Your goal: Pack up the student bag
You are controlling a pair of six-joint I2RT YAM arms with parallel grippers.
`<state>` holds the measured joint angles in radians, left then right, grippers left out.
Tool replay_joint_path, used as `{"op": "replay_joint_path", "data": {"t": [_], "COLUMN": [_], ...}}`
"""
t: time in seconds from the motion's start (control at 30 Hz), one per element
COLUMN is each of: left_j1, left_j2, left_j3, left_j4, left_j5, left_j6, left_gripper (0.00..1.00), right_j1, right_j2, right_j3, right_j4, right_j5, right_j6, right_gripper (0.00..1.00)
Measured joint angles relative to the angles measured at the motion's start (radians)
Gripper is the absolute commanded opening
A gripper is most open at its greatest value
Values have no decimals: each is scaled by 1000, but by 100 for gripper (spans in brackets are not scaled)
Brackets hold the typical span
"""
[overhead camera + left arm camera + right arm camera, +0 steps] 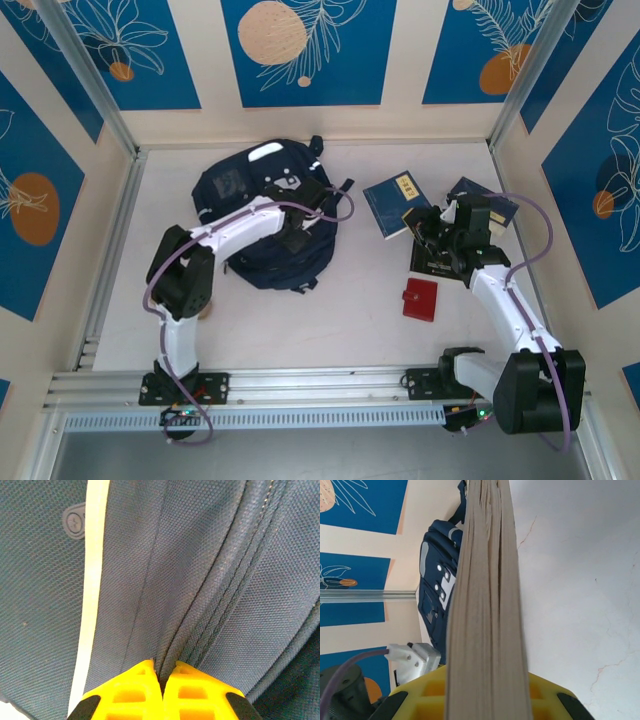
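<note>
The student bag (228, 188), dark navy weave with a thin white stripe and a pale patch, lies at the far left of the table (340, 310). The left gripper (161, 672) pinches its seam fold. The right gripper (487, 695) clamps a book (487, 605) by its page edges.

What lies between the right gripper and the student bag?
In the top view, a navy book with a gold label, held in the right gripper, reaches out toward the student bag.
</note>
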<state>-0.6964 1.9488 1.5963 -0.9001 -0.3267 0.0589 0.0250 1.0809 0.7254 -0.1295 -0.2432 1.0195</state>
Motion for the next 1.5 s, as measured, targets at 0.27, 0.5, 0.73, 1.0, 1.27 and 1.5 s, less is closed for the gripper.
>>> {"op": "replay_joint_path", "data": {"t": [0.27,0.5,0.73,1.0,1.27,1.5], "left_j1": [0,0,0,0,0,0], "left_j2": [-169,-263,-265,-265,-265,-265], "left_j3": [40,88,101,103,133,137], "left_j4": [6,38,72,85,82,81], "left_j5": [-36,-56,-28,-1,2,0], "left_j6": [-44,-107,-148,-192,-238,-270], "left_gripper": [0,0,0,0,0,0], "right_j1": [5,53,210,382,462,495], "right_j2": [-40,-76,-10,290,597,862], "right_j3": [1,28,34,132,330,512], "right_j4": [-69,-150,-113,113,309,402], "right_j5": [-12,-61,-105,-113,-59,-4], "right_j6": [-32,-73,-63,42,141,196], "right_gripper": [3,4,4,4,4,4]}}
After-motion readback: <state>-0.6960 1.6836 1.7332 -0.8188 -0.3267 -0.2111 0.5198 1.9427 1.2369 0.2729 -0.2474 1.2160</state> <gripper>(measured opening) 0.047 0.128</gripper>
